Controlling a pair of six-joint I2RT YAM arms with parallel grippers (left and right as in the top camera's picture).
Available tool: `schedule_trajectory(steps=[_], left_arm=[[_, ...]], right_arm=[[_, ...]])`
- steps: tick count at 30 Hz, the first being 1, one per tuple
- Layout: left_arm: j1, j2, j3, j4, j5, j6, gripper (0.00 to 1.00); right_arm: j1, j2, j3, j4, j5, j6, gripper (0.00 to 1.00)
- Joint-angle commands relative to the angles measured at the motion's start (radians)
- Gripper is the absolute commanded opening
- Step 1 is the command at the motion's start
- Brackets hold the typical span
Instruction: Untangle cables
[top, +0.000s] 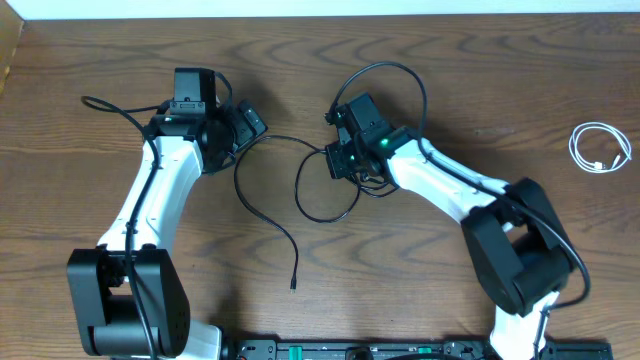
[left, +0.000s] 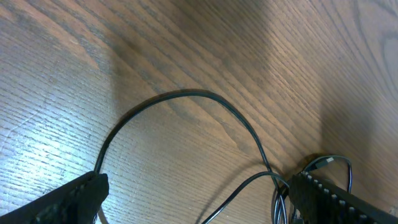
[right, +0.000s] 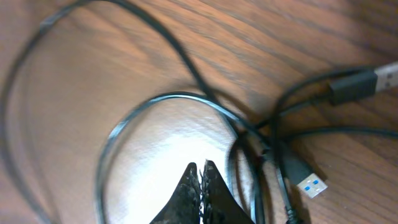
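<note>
While the overhead view takes in both arms, it alone shows the white cable (top: 600, 148), coiled near the table's (top: 450, 60) right edge, well apart from both grippers. Between the arms the black cables (top: 297, 190) lie in crossed loops, and one tail runs toward the near edge, ending in a plug (top: 293, 285).

Only the right wrist view shows two USB plugs (right: 309, 185) just right of the right gripper (right: 200, 177). Its fingers are pinched together, tips inside a cable loop (right: 155, 99), and crossing strands lie between tips and plugs.

From the left wrist, the left gripper (left: 199, 205) stands spread wide. An arc of black cable curves over the wood between its fingers (left: 74, 196), one end running up to the left finger. A thicker cord (top: 105, 102) trails off the left arm.
</note>
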Motion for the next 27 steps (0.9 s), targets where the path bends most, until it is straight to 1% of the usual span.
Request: schedule_trajectory(steps=[1,5,7,10,12,14,16,20,25,27], left_arm=[[0.003,0.005,-0.014,-0.003,-0.013,0.006,0.98],[0.003,0.005,-0.014,-0.003,-0.013,0.006,0.98],[0.003,0.005,-0.014,-0.003,-0.013,0.006,0.98],[0.003,0.005,-0.014,-0.003,-0.013,0.006,0.98],[0.003,0.005,-0.014,-0.003,-0.013,0.006,0.98],[0.003,0.005,-0.014,-0.003,-0.013,0.006,0.98],[0.003,0.005,-0.014,-0.003,-0.013,0.006,0.98],[0.003,0.005,-0.014,-0.003,-0.013,0.006,0.98],[0.003,0.005,-0.014,-0.003,-0.013,0.006,0.98],[0.003,0.005,-0.014,-0.003,-0.013,0.006,0.98]], right_arm=[[0.0,-0.023,-0.003,-0.005,-0.079,-0.087,0.01],[0.003,-0.023,-0.003,-0.006,-0.076,-0.119,0.01],[0.003,-0.023,-0.005,-0.013,-0.05,-0.118,0.09],[0.007,-0.019,-0.006,-0.015,-0.041,-0.116,0.15],[0.009,-0.011,-0.006,-0.015,-0.041,-0.085,0.2],[0.01,0.003,-0.006,-0.016,-0.041,-0.065,0.22],[0.011,0.019,-0.006,-0.019,-0.04,-0.066,0.25],[0.019,0.052,-0.006,-0.056,-0.04,-0.065,0.24],[0.019,0.055,-0.002,-0.094,-0.022,-0.068,0.29],[0.019,0.055,0.002,-0.106,-0.022,-0.099,0.31]])
